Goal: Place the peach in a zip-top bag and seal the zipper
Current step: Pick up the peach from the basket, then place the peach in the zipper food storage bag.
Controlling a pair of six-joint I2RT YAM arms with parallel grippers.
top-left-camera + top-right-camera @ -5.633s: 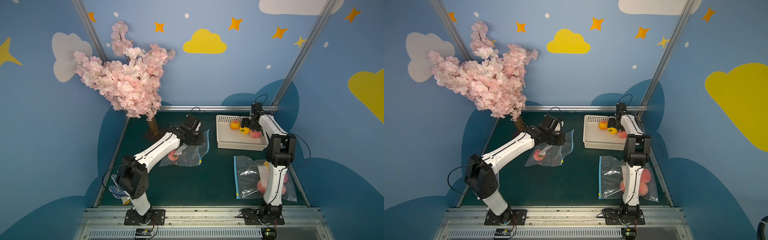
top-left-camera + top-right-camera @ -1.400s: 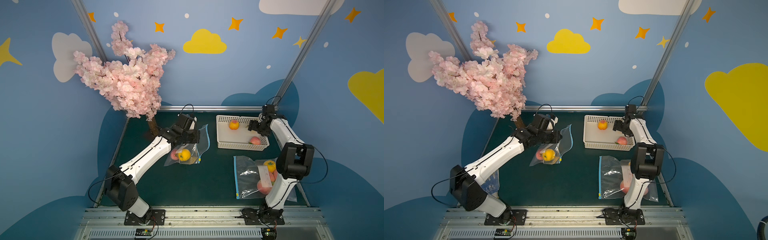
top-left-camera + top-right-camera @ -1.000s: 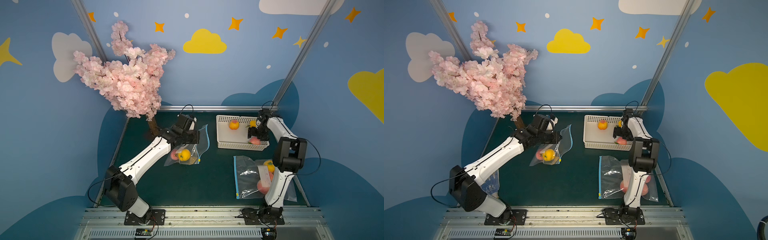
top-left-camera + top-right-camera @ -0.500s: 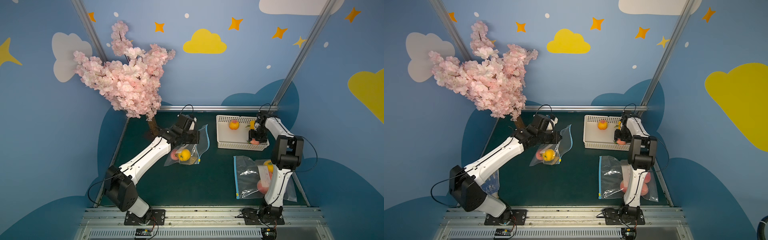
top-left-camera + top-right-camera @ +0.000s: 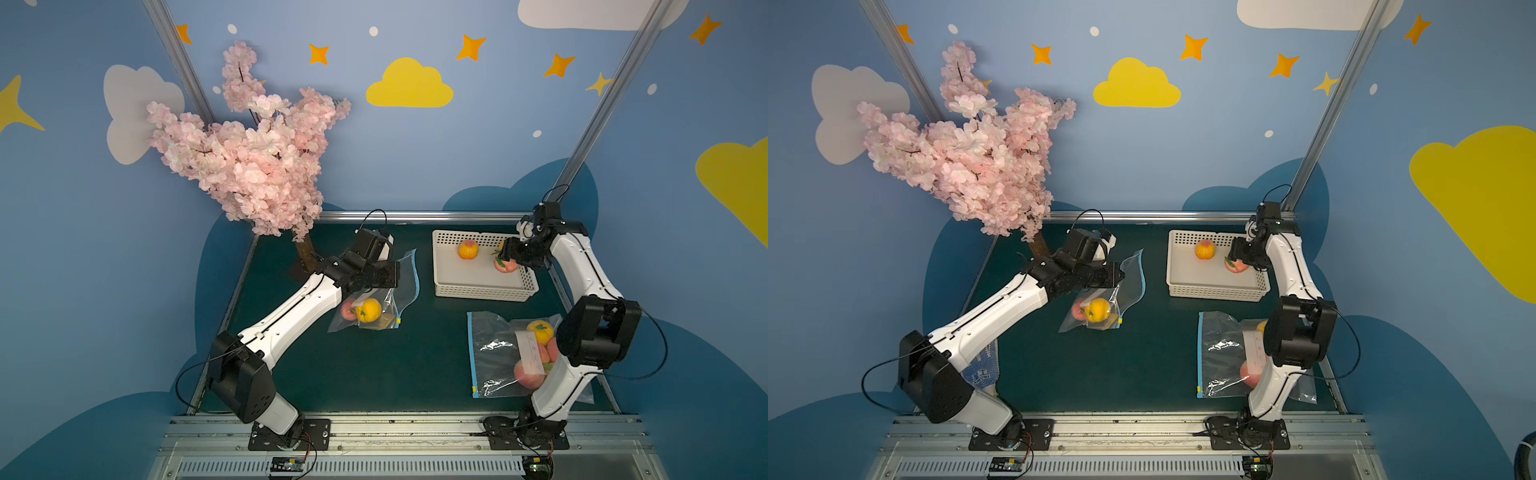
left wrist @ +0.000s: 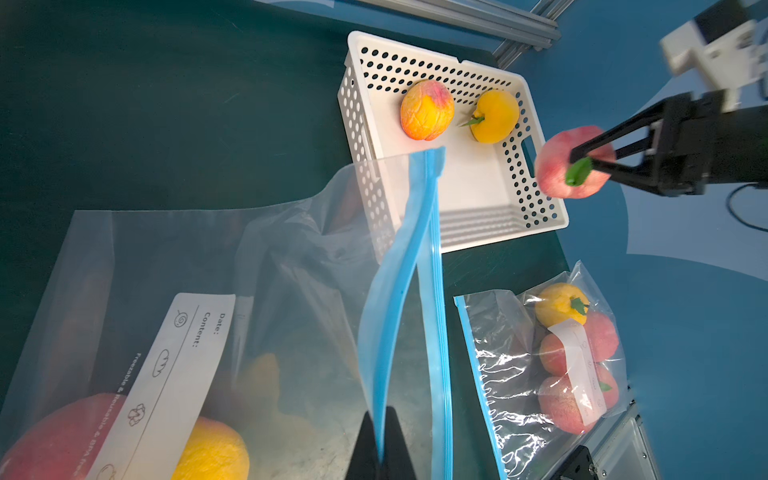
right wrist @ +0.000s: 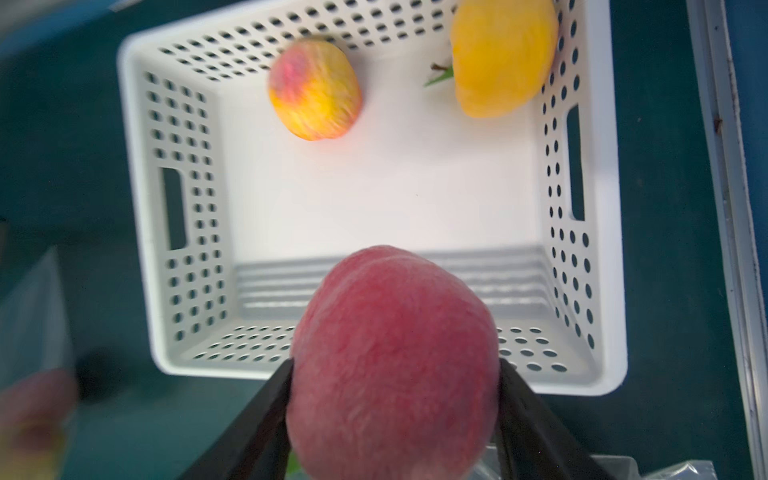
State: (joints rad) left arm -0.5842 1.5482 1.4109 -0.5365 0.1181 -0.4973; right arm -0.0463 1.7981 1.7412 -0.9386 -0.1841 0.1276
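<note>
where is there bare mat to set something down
Widest bare mat: the front middle, between the open bag and the full bag. The basket floor's near half is bare too. Crowded: the narrow gap between open bag and basket.

Two arms of the same build are seen in both top views. The left arm [image 5: 299, 307] and the right arm [image 5: 582, 266] are each made up of long, rounded white links, along which a thin dark seam is drawn. The links are joined by bulky black joint housings [image 5: 594, 332]. Small round holes are dotted over the black shoulder housing [image 5: 249, 395] of the left arm. Thin black cables [image 5: 658, 353] are looped loosely from joint to joint. Each arm is fixed to a black base plate [image 5: 525, 436] marked with bright screw heads. A small white module [image 5: 524, 227] is mounted near each wrist. The left gripper [image 6: 379, 413] and the right gripper [image 7: 395, 370] are fitted with thin, flat black fingers [image 7: 257, 411].
</note>
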